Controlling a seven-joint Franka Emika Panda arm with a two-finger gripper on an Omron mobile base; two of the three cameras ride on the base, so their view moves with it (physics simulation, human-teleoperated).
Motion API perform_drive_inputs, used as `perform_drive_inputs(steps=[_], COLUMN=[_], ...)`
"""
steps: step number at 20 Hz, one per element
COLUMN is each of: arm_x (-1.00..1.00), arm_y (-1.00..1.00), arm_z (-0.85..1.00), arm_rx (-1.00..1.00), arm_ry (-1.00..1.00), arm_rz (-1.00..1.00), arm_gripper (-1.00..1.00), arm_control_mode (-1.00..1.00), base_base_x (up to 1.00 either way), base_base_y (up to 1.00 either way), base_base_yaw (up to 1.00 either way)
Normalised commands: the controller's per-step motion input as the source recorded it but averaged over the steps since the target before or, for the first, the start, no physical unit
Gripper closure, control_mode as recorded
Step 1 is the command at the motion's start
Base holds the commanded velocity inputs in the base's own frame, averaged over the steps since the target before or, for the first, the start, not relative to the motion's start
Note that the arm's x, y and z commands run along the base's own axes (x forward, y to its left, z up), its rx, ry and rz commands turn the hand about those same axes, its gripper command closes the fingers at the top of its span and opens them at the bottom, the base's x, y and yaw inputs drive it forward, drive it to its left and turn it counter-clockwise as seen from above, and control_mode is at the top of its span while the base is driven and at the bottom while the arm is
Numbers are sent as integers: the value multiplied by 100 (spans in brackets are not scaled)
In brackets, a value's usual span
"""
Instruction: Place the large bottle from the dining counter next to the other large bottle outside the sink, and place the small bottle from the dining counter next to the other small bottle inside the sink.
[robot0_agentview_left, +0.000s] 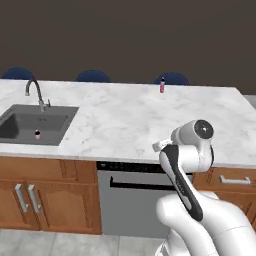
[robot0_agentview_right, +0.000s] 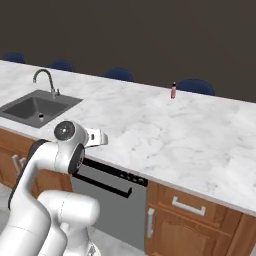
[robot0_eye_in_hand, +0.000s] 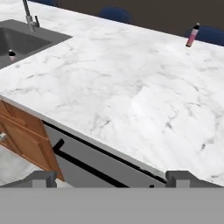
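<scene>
My fingers (robot0_eye_in_hand: 112, 178) stood wide open, holding nothing, above the counter's (robot0_eye_in_hand: 131, 96) near edge. A large pink bottle (robot0_eye_in_hand: 192, 35) stood upright at the counter's far edge, well apart from the sink (robot0_eye_in_hand: 22, 43); a small bottle (robot0_eye_in_hand: 12, 55) sat inside the sink.

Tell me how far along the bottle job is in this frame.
Nothing looks done. A lone small bottle sits in the sink, with no partner beside it. In hand: nothing; the gripper is open and empty near the counter front edge. Left: both placements; a pink bottle stands at the counter's far edge, away from the sink.
</scene>
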Motion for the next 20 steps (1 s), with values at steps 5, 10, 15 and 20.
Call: perform_drive_inputs(steps=[5,10,15,20], arm_x=[0,0,0,0], arm_y=[0,0,0,0], arm_z=[0,0,0,0], arm_rx=[0,0,0,0], arm_ry=[0,0,0,0], arm_rz=[0,0,0,0], arm_gripper=[-100,-100,-100,-100], arm_control_mode=[100,100,100,100], base_base_x=[0,0,0,0], base_base_y=[-87,-90,-91,-95], base_base_yaw=[0,0,0,0])
